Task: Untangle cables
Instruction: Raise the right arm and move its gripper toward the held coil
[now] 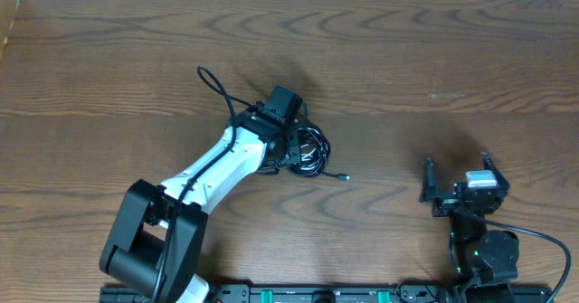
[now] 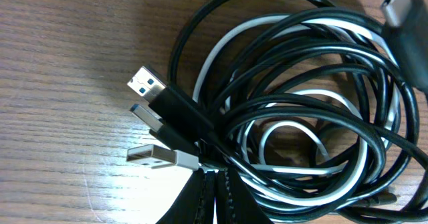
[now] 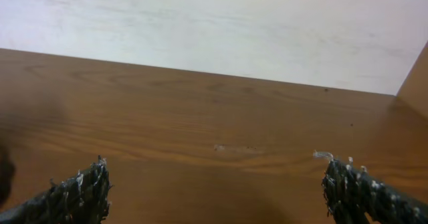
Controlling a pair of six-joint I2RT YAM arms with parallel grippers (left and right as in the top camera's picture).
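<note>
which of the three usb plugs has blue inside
The topmost plug, on a black housing; the middle plug and the grey-housed bottom plug show no blue.

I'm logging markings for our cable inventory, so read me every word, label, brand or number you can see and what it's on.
No readable text anywhere in these views.
Plugs on the cables: no print or logo visible.
White patch on the right gripper: too small to read.
Table: bare wood, no writing.

Overhead: straight down on table (image 1: 407, 50). Left wrist: close on cables (image 2: 294, 110), shared with overhead (image 1: 308, 149). Right wrist: low, toward wall (image 3: 214, 23).
</note>
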